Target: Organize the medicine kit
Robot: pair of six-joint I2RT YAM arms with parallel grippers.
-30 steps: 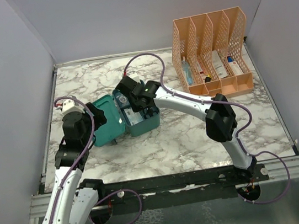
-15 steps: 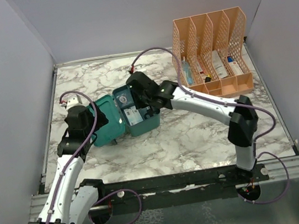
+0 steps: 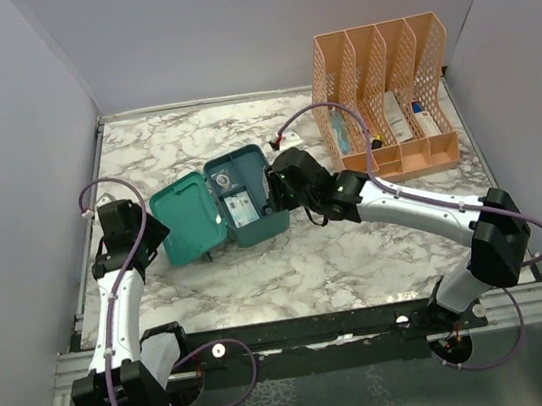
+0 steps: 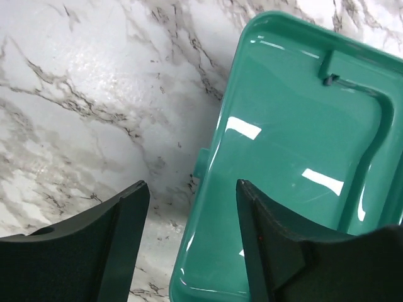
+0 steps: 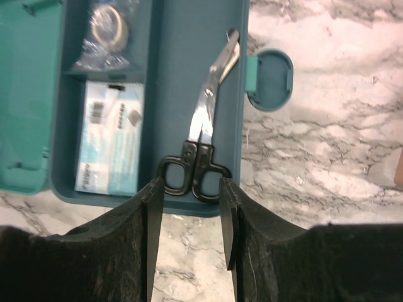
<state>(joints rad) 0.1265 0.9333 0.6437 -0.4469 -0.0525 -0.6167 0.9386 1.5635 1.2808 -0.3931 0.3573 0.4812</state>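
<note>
The medicine kit point(image 3: 248, 216) lies open on the marble table, its teal lid point(image 3: 189, 220) flat to the left of the base. In the right wrist view the base holds scissors point(image 5: 203, 129) with black handles, a white and blue packet point(image 5: 110, 145) and a wrapped tape roll point(image 5: 106, 26). My right gripper point(image 5: 189, 184) is open just outside the kit's near wall, and the scissor handles lie free beyond its tips. In the top view it point(image 3: 276, 200) sits at the kit's right end. My left gripper point(image 4: 192, 185) is open above the lid's point(image 4: 296, 157) left rim, holding nothing.
A peach lattice file organizer point(image 3: 382, 96) with several boxes stands at the back right. The kit's round latch tab point(image 5: 271, 78) sticks out over the marble table point(image 3: 359, 251). Grey walls close in the left, right and back sides.
My right gripper has opened and drawn back to the right out of the kit, leaving the scissors inside. My left arm has pulled back to the left, off the lid.
</note>
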